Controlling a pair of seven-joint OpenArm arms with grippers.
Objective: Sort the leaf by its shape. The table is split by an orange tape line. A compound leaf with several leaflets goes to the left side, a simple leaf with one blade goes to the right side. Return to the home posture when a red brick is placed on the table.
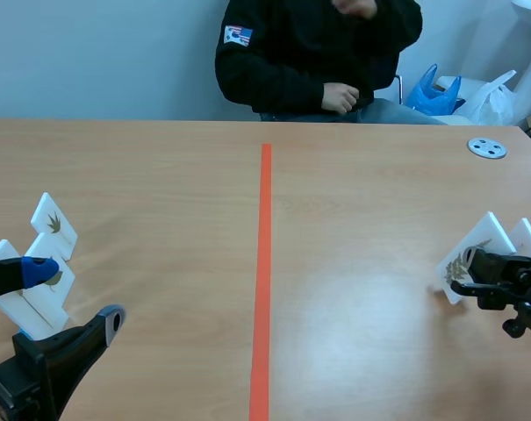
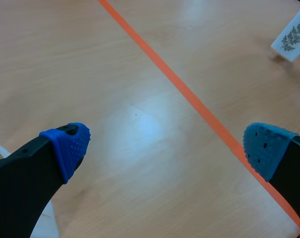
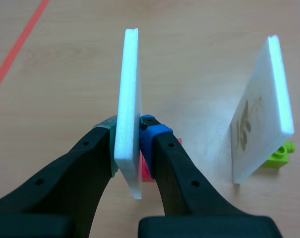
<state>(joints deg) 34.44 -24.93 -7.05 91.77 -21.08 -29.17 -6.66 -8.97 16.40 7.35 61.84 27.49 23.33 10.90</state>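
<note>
Closest in, at 7 o'clock of the scene view, the left gripper (image 1: 76, 296) stands spread wide with nothing between its blue pads (image 2: 70, 144). A cluster of white leaf cards (image 1: 53, 226) stands just beside it, toward 9 o'clock. At 4 o'clock the right gripper (image 1: 469, 274) is clenched on an upright white foam card (image 1: 474, 250), on the right side of the orange tape line (image 1: 265, 263).

A second card (image 3: 261, 114) stands near the held one, at 2 o'clock from the right gripper's fingers, resting on a green block (image 3: 281, 154). A pink block (image 3: 146, 171) sits under the held card. Across the table (image 1: 160, 175), at 12 o'clock, a person (image 1: 318, 53) sits with a hand resting low. A grey disc (image 1: 487, 147) lies at 2 o'clock, near the far edge.

Only the left wrist view shows the held card's face clearly: a fern-like leaf of many leaflets (image 2: 291, 38). The right wrist view sees that card edge-on.

Bare wood runs on both sides of the tape through the table's middle.
</note>
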